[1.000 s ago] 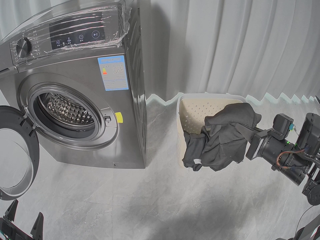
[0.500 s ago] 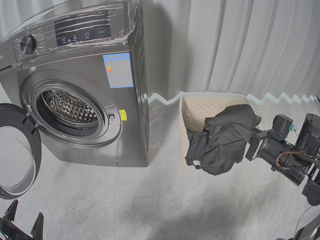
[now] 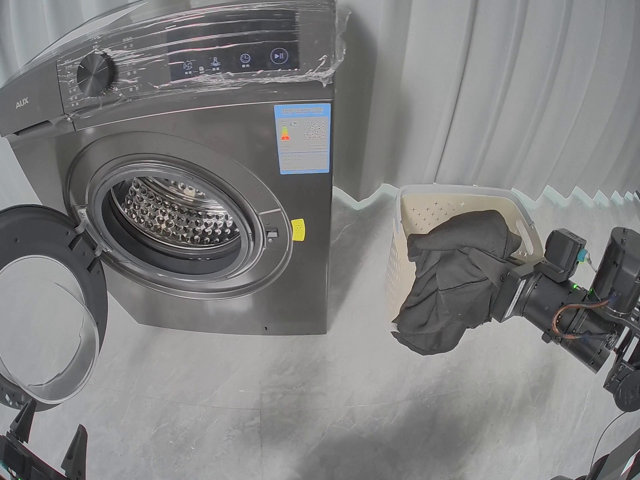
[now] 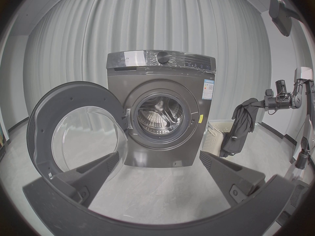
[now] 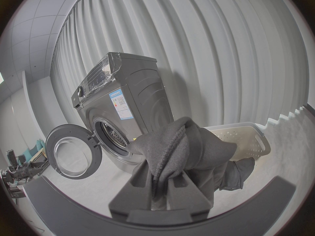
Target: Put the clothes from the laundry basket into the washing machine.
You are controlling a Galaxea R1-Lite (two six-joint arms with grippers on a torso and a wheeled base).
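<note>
My right gripper [image 5: 164,184] is clamped on a bunched fold of the dark garment [image 3: 453,281], which hangs in front of the laundry basket [image 3: 440,216], well apart from the washing machine [image 3: 200,135]. Its long trailing end could snag the basket rim or drag. It looks thick, limp and charcoal; my left gripper [image 4: 158,154] sits spread open.
</note>
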